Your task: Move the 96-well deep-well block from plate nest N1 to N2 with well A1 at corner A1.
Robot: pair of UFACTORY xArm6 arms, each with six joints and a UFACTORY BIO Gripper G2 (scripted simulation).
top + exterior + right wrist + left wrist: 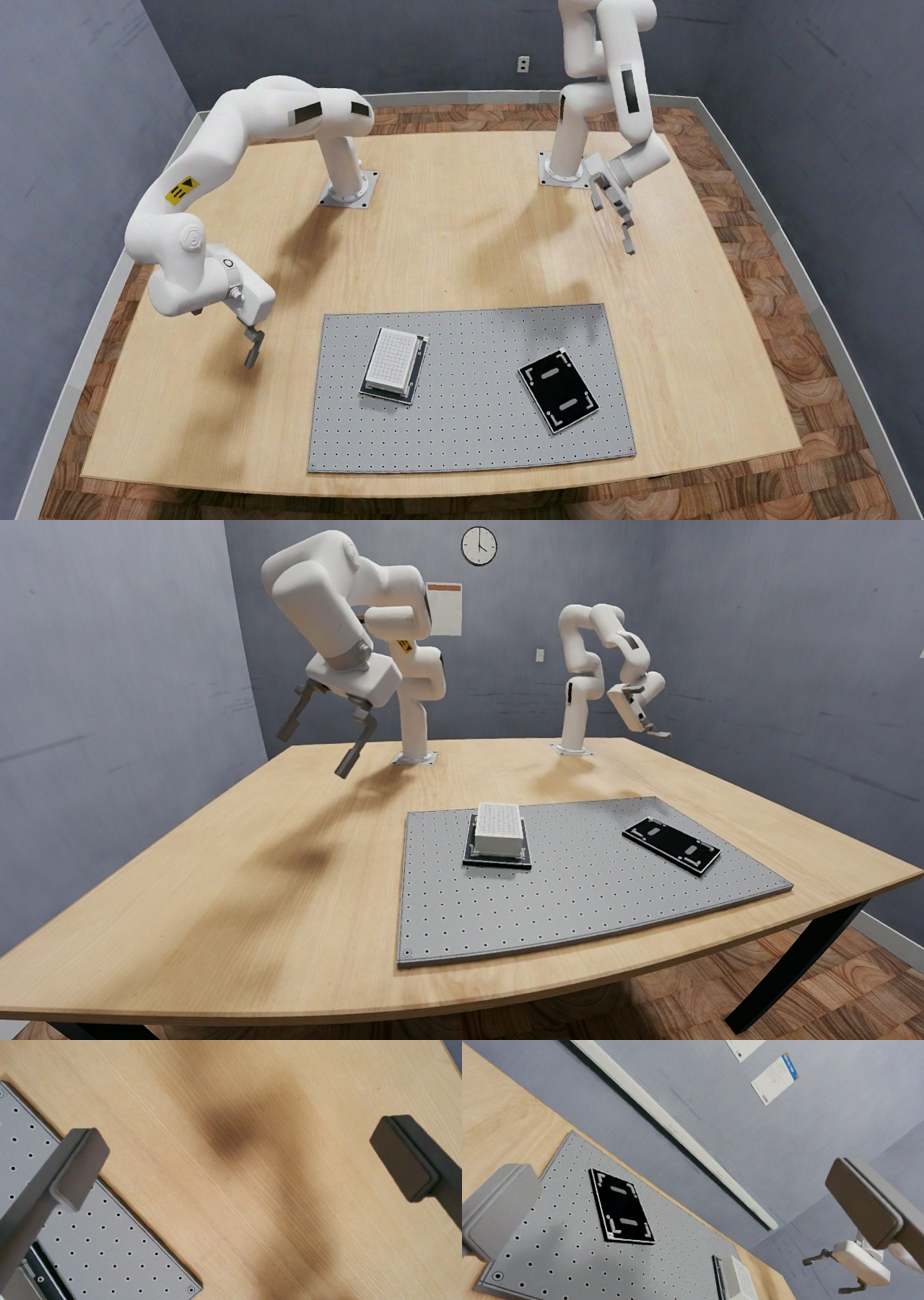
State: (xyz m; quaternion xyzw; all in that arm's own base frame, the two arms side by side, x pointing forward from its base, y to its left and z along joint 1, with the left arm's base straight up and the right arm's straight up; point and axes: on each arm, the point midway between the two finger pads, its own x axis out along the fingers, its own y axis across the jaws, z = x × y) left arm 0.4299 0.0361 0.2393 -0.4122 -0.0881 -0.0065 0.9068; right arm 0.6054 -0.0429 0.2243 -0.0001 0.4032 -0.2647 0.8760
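Note:
The white deep-well block (393, 359) (499, 827) (740, 1282) sits on the dark nest N1 (497, 864) (45, 1272). Its cut-off corner is too small to tell. The black nest N2 (559, 388) (671, 841) (621, 1204) is empty, with pale corner locators and a small white mark at its corner nearest the arms' side. My right gripper (315, 749) (240, 1159) (826, 1275) is open and empty, high above the table beside N1, outside the board; the top view hides part of it. My left gripper (613, 226) (649, 712) (682, 1206) is open and empty, raised near its own base, behind N2.
Both nests stand on a grey perforated board (471, 388) (555, 901) (581, 1257) (115, 1253), apart from each other, with bare board between them. The board lies on the wooden table (445, 245) (213, 882). The two arms are well apart.

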